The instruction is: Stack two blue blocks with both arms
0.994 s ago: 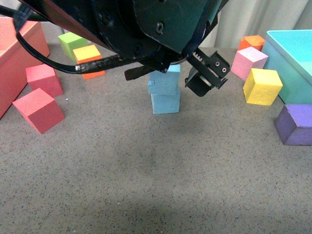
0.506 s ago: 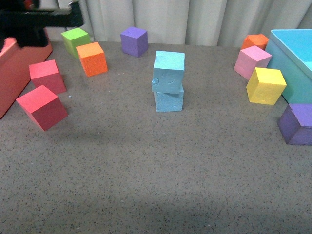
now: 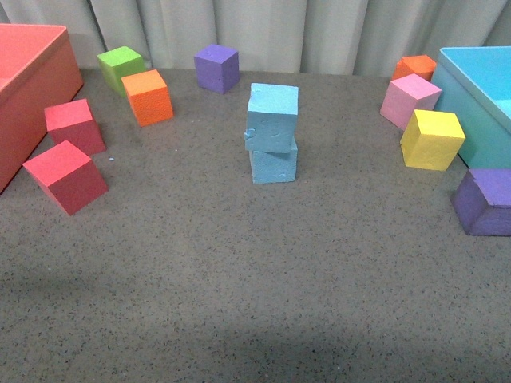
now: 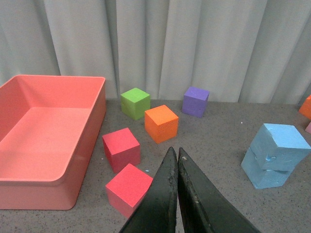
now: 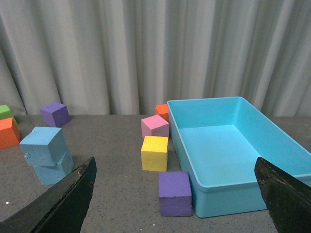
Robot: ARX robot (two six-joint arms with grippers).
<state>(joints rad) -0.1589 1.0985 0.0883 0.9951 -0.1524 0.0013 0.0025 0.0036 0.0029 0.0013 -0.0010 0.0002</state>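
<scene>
Just two stacked blue blocks [image 3: 272, 132]

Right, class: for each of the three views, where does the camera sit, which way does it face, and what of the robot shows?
Front view: on the body, facing the table; blue blocks stacked at centre; no arm shows.
Left wrist view: behind the left gripper, its fingers together, facing the red bin and curtain.
Right wrist view: behind the right gripper, fingers wide apart, facing the turquoise bin.
All three share the blue stack.
</scene>
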